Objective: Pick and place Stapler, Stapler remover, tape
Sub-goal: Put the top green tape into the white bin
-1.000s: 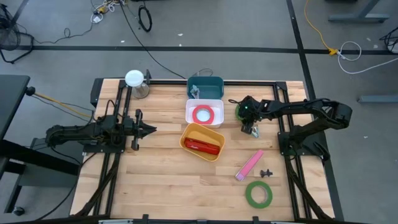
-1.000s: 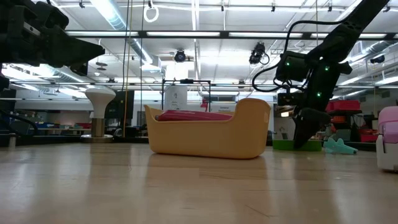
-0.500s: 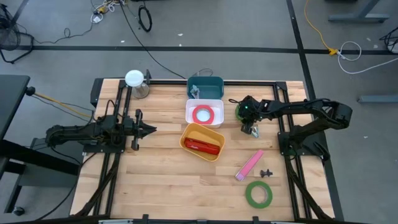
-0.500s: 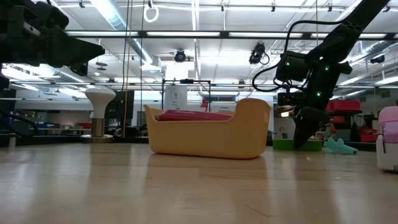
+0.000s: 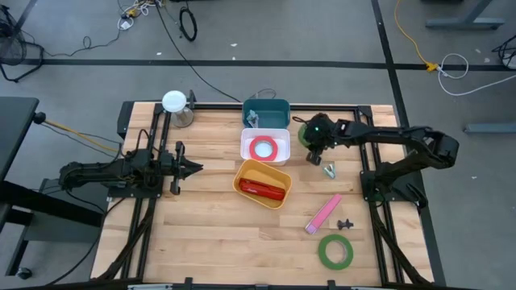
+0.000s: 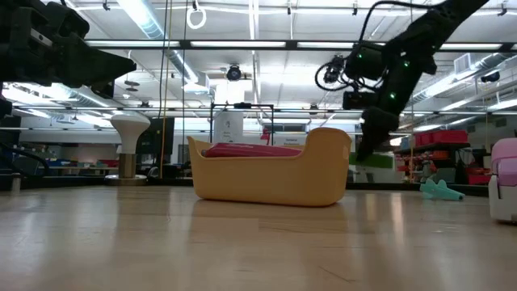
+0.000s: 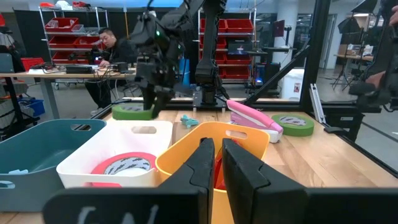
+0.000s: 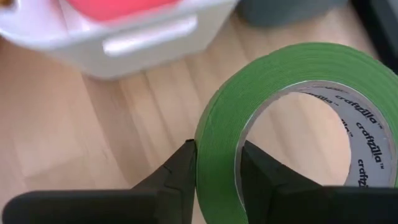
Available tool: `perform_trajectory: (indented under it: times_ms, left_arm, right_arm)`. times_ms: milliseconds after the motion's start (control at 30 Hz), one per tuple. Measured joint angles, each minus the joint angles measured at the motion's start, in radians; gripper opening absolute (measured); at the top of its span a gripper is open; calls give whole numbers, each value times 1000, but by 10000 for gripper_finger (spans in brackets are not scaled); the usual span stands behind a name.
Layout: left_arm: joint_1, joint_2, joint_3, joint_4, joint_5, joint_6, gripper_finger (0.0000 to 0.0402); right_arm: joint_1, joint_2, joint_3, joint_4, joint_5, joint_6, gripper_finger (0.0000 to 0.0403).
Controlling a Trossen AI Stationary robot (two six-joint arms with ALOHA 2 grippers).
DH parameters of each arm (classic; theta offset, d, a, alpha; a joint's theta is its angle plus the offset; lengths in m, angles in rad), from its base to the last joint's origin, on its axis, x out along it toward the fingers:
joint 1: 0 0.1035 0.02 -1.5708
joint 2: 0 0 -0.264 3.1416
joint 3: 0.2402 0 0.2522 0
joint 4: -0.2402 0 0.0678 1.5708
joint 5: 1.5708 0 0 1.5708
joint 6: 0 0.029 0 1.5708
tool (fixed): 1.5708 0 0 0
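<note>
Waiting at the left of the high view, the left end effector [image 5: 196,167] hangs with its fingers together, holding nothing, well apart from the action. At centre sit the teal bin [image 5: 268,111], the white bin [image 5: 265,147] with the red tape [image 5: 264,148] inside, and the orange bin [image 5: 262,183]. Just right of the white bin, the right end effector [image 5: 314,143] is clamped on a green tape roll [image 8: 292,118] by its wall, lifted off the bench [image 5: 210,234]. The white bin lies to the picture's left of that roll, so I'd judge a short leftward carry comes next.

"craftzilla" printed repeatedly on the white inner core of the green tape roll [image 8: 292,112]
</note>
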State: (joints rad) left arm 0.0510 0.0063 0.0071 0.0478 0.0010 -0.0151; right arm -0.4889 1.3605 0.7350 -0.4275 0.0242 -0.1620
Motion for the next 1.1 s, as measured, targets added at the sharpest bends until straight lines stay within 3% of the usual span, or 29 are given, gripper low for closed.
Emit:
perform_trajectory:
  times_ms: [467,700,1100]
  left_arm:
    - [0,0,0,0,0,0,37]
    - [0,0,0,0,0,0,37]
    - [0,0,0,0,0,0,37]
  right_arm:
    - [27,0,274,-155,1,-84,96]
    - [91,-1,341,-183,-1,-197,96]
    - [167,-1,349,-181,-187,-495,96]
